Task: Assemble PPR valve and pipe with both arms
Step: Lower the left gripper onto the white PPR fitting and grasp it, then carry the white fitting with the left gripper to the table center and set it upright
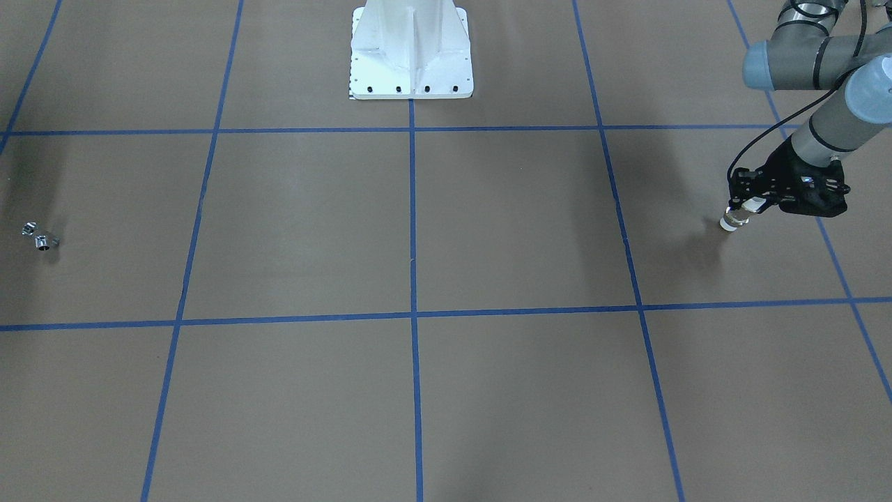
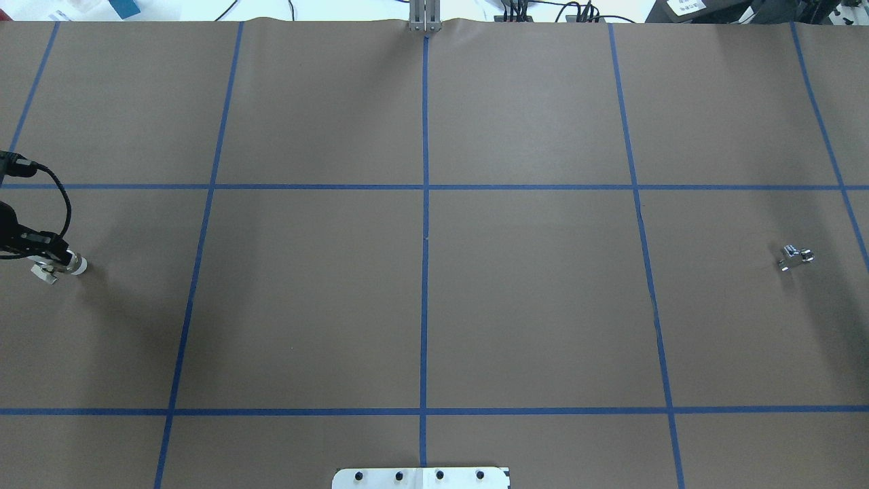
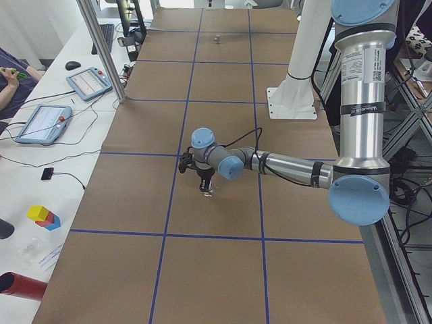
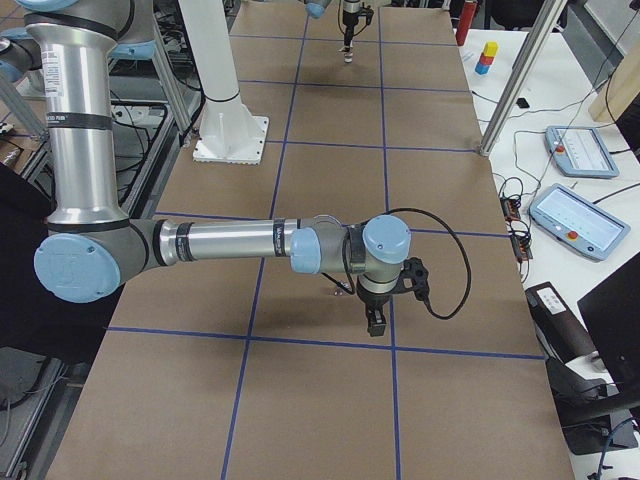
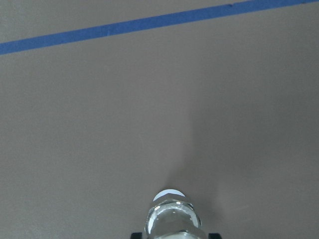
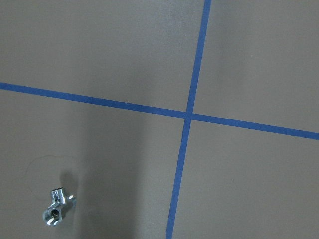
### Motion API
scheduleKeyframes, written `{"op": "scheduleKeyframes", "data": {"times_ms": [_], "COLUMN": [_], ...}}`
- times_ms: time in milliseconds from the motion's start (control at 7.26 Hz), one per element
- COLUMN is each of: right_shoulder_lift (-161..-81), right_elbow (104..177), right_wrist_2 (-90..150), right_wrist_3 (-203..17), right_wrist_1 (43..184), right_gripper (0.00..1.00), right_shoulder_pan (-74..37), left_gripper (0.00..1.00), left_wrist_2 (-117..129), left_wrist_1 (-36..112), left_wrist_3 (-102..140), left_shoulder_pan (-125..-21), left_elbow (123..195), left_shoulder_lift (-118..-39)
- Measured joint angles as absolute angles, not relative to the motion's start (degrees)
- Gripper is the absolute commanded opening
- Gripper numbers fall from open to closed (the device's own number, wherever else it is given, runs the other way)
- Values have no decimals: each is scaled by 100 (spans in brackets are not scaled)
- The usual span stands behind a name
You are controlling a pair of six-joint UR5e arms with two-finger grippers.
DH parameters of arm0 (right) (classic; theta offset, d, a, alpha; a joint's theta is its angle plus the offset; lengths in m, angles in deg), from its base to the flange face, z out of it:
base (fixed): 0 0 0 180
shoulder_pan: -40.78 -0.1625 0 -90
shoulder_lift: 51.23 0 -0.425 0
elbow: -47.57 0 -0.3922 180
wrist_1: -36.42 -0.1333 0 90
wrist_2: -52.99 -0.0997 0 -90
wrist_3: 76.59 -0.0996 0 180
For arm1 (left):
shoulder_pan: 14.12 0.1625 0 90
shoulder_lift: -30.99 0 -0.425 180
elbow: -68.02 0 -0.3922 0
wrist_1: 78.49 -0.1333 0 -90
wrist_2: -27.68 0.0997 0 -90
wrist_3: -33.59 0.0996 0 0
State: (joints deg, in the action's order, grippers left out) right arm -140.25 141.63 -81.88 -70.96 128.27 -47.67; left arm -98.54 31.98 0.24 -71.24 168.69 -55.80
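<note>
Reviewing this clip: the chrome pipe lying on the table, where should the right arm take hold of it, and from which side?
Probably from straight above, jaws closing across the middle of the pipe. It lies on its side on the table, open ends pointing sideways, so a mid-body grip should leave them free for mating.

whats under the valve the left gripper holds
Only bare brown table paper lies below the PPR valve in the left gripper; whether valve and paper touch is unclear.
</note>
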Motion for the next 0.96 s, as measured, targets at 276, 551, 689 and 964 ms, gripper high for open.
{"op": "scheduleKeyframes", "data": {"times_ms": [276, 551, 689, 964], "right_shoulder_lift": [-14034, -14044, -14048, -14047], "right_elbow": [14162, 14161, 14163, 14170], "right_wrist_2": [-8193, -8209, -8211, -8206], "right_wrist_3": [-7096, -7096, -7096, -7096], "right_wrist_1": [12828, 12834, 12835, 12822], "right_gripper": [99, 99, 99, 99], "right_shoulder_pan": [-4768, -4766, -4765, -4764], "left_gripper": [0, 0, 0, 0], "left_wrist_2": [-9876, -9865, -9796, -9443], "left_wrist_1": [1705, 257, -147, -512], "left_wrist_3": [-95, -1090, -1880, -3197], "left_shoulder_pan": [-7115, -6661, -6125, -5268], "left_elbow": [17593, 18091, 18099, 17356], "left_shoulder_lift": [-6184, -7440, -8132, -9710]}}
